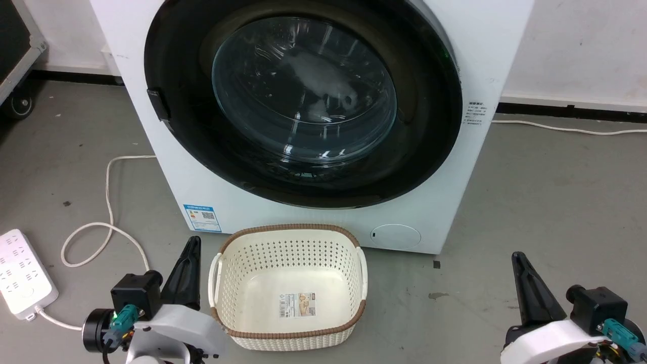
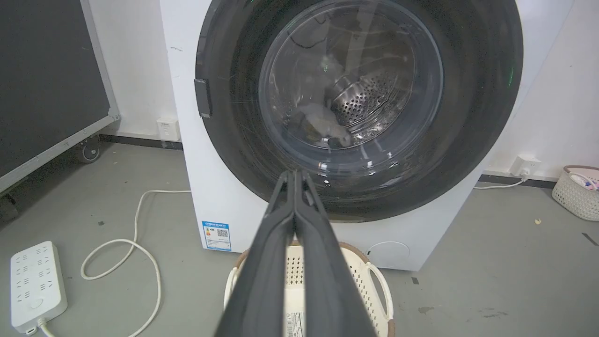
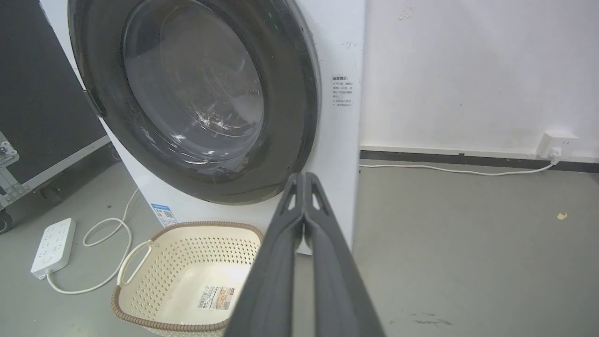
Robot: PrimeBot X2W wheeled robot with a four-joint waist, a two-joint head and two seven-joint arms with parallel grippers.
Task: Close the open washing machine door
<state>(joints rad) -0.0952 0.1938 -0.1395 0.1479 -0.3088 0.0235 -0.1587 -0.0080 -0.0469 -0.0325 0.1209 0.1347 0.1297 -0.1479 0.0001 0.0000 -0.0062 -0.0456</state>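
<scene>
The white washing machine [image 1: 252,202] [image 2: 220,206] [image 3: 339,140] stands before me. Its round black-rimmed door [image 1: 303,101] [image 2: 360,107] [image 3: 196,98] lies flat against the front, its glass bowl showing pale laundry and steel drum behind. A small black latch tab sits on the door's left rim. My left gripper [image 1: 193,240] [image 2: 295,174] is shut and empty, low at the left, apart from the machine. Low at the right, my right gripper [image 1: 516,256] [image 3: 304,177] is also shut with nothing in it.
A cream perforated basket [image 1: 288,237] [image 2: 374,276] [image 3: 154,255] with a brown rim sits on the floor right before the machine, between my grippers. A white power strip [image 1: 20,273] and looped cord [image 1: 108,202] lie at the left. A black wheeled case [image 2: 47,93] stands far left.
</scene>
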